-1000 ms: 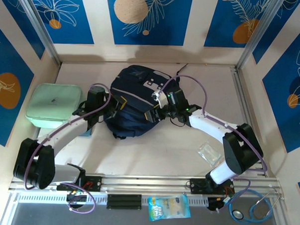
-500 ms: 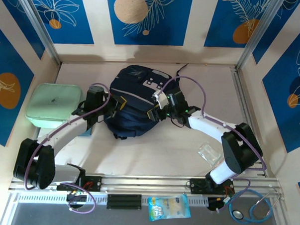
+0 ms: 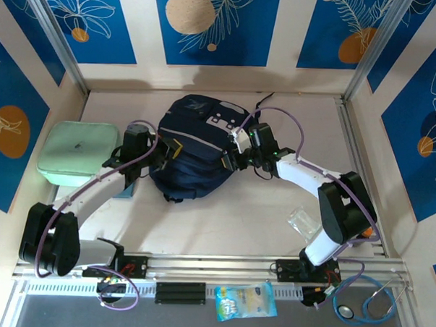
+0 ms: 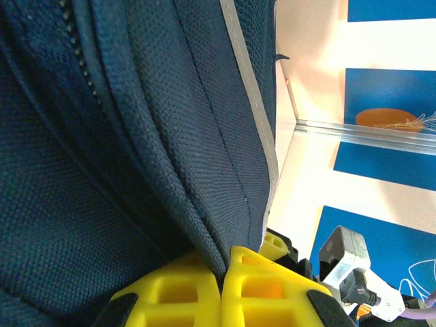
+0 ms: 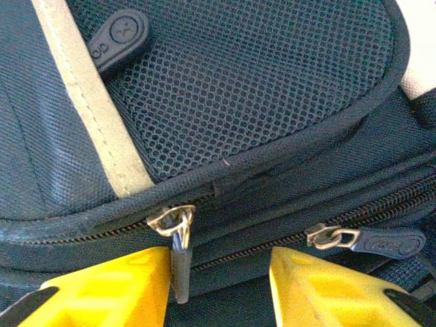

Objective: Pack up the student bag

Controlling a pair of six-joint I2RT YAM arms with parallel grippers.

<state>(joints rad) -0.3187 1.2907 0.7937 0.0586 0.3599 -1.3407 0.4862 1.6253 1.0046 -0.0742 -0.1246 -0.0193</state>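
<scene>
Lying at the rear centre of the table (image 3: 223,222), the student bag (image 3: 193,151) sits between the two arms, with its grey-white patch facing up. A mint green case (image 3: 77,154) rests well to its left, near the left wall.

Left gripper (image 3: 163,154): positioned against the left side of the bag. In the left wrist view the yellow fingers (image 4: 170,293) are pressed together, with a fold of navy fabric pinched between them. A light trim line (image 4: 255,116) runs along the fabric above the pinch.

Right gripper (image 3: 229,158): positioned against the right side of the bag. In the right wrist view the yellow fingers (image 5: 116,283) are spread apart and hold nothing. A dark zipper pull (image 5: 178,262) hangs from a metal ring into the gap, touching the inner edge of the picture-left finger. A second zipper pull (image 5: 378,240) lies on the lower zipper line, above the other finger. A mesh panel (image 5: 252,75) and a grey stripe (image 5: 88,102) lie above both zippers.

A clear plastic item (image 3: 302,221) lies on the table near the right arm. A snack packet (image 3: 246,301) and a stethoscope (image 3: 367,304) lie in front of the base rail
</scene>
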